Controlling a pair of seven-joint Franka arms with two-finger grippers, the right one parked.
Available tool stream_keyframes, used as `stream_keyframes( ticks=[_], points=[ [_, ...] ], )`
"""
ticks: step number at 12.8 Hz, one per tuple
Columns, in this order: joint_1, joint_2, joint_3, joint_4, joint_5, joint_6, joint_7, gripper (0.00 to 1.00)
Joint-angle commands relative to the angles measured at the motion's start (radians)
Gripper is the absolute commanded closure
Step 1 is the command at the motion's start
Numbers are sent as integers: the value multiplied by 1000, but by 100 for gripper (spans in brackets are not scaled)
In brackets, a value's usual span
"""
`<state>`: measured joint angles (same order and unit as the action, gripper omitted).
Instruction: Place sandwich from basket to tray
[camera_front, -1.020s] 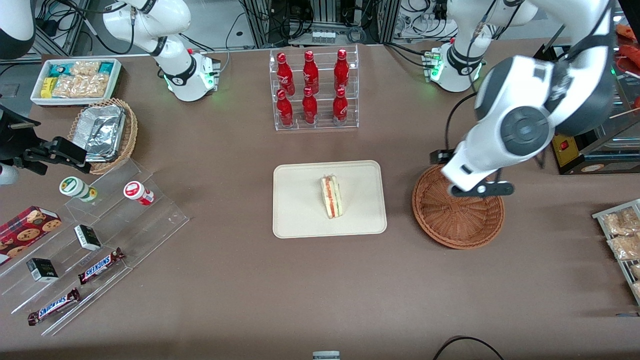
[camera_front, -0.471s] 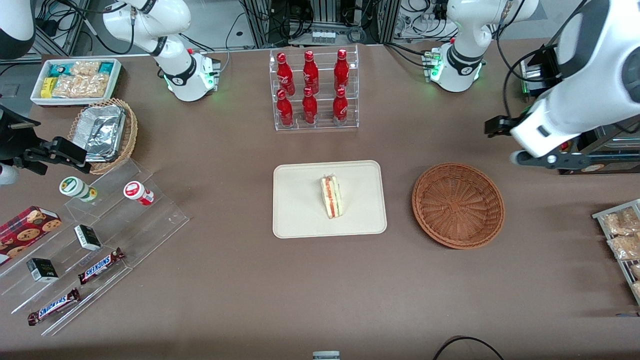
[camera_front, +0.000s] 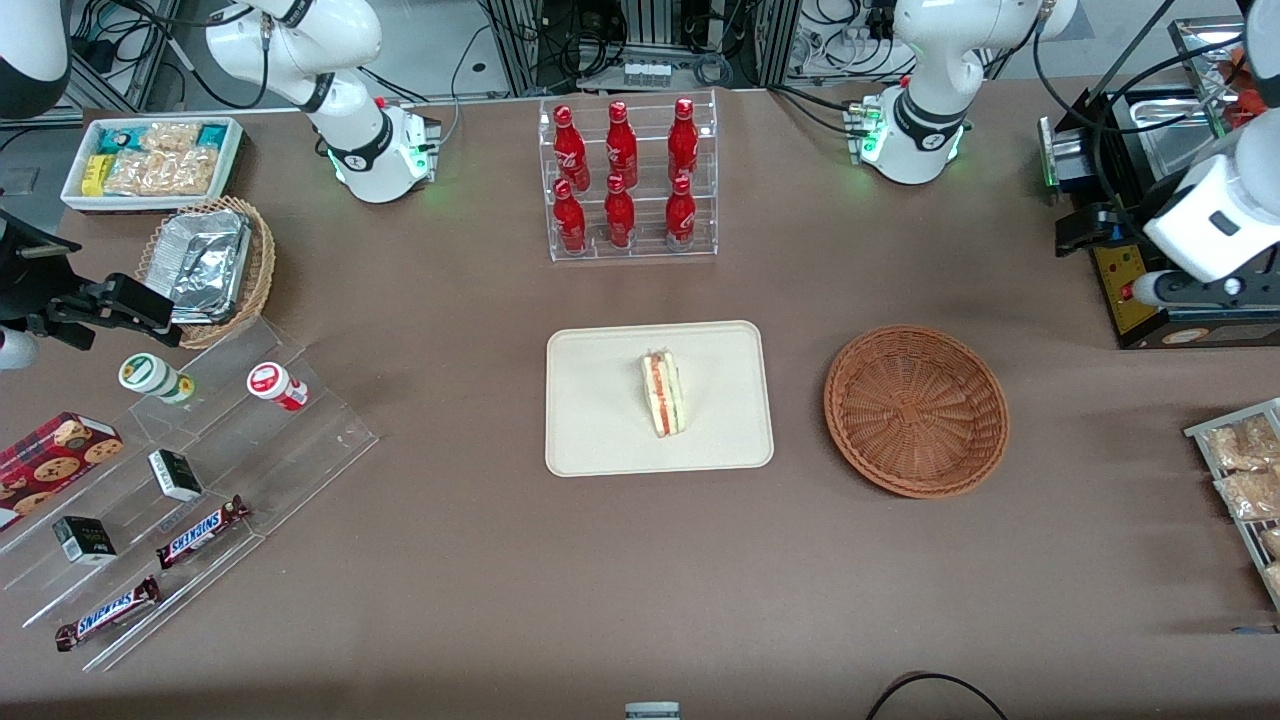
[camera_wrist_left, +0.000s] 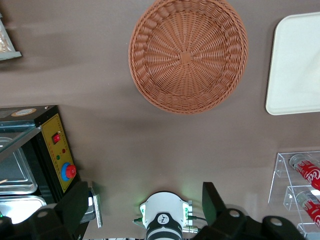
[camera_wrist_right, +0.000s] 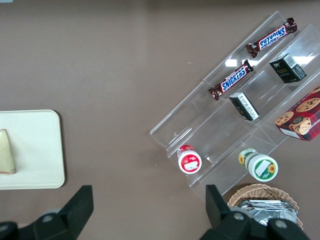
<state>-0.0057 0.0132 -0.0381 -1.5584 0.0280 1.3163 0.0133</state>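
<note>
Sandwich wedge of pale bread lies on the cream rectangular tray; round reddish-brown wicker basket empty; claw spread, high above the surface.

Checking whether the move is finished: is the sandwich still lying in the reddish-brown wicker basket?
No, the sandwich lies on the tray, the basket holds nothing, and the open gripper is raised above the table.

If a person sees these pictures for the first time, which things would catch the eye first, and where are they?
Probably the sandwich, lying alone on the cream tray in the middle of the table. Beside the tray, toward the working arm's end, sits the round reddish-brown basket with nothing in it. The red bottles in a clear rack stand farther from the front camera than the tray, and the gripper, open, hangs high above the table near the black control box.
</note>
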Motion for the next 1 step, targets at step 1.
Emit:
stream_keyframes(
  ticks=[1],
  points=[
    [3,-6,15,14,0,-11,13,0]
  ],
)
